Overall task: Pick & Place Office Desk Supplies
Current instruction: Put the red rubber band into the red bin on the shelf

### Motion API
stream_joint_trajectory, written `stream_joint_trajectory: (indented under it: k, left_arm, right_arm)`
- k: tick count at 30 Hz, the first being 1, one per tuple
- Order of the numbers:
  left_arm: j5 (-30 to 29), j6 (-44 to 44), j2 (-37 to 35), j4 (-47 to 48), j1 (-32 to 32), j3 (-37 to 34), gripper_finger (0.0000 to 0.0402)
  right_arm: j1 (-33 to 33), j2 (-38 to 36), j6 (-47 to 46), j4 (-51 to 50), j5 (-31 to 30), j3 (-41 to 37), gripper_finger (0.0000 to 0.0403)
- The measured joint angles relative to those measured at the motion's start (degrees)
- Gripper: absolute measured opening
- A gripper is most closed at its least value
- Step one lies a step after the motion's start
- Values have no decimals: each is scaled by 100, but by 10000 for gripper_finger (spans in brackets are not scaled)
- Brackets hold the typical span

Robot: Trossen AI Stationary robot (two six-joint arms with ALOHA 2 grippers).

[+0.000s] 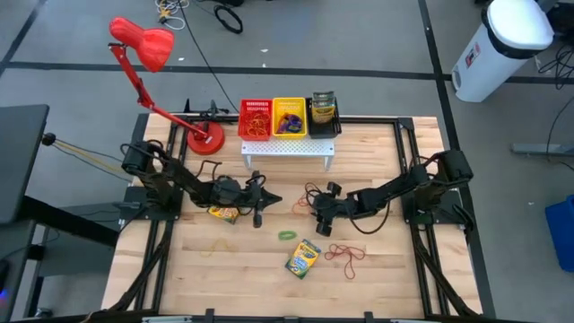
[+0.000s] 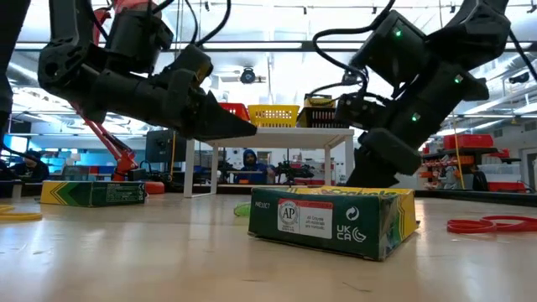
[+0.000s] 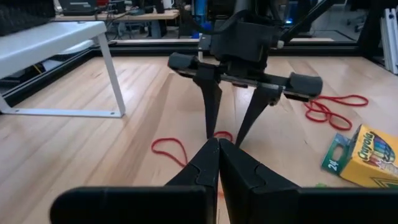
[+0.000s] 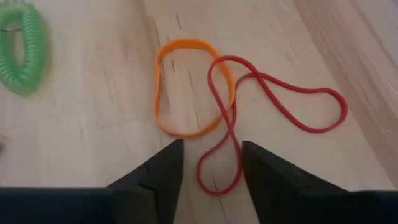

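An orange rubber band (image 4: 186, 87) and a red rubber band (image 4: 273, 106) lie flat and overlapping on the wooden table (image 1: 395, 278). My right gripper (image 4: 211, 168) is open just above them, slanting down, with a finger on either side of the red band's near loop (image 4: 217, 177). My left gripper (image 3: 217, 163) is shut and holds nothing; it points level at the right gripper (image 3: 225, 134) from the table's left. One crayon box (image 1: 222, 213) lies under the left arm, another (image 1: 303, 258) toward the near edge. A green coil band (image 4: 22, 46) lies close by.
A white perforated rack (image 1: 287, 151) at the far edge carries a red bin (image 1: 256, 118), a yellow bin (image 1: 289, 117) and a dark bin (image 1: 323, 112). The red desk lamp (image 1: 204, 139) stands at the far left. More red bands (image 1: 345, 256) lie at the near right.
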State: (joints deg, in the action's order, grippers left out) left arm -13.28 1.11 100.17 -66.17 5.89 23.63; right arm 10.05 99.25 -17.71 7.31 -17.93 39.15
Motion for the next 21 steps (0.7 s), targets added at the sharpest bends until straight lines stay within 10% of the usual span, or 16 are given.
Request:
stream_joint_trajectory:
  k: [12, 21]
  left_arm:
    - [-138, -23, 156, 9, 0, 145, 28]
    - [-292, -79, 152, 475, 0, 446, 89]
  right_arm:
    - [4, -2, 141, -98, -156, 3, 13]
    - [4, -715, 626, -414, -319, 34, 4]
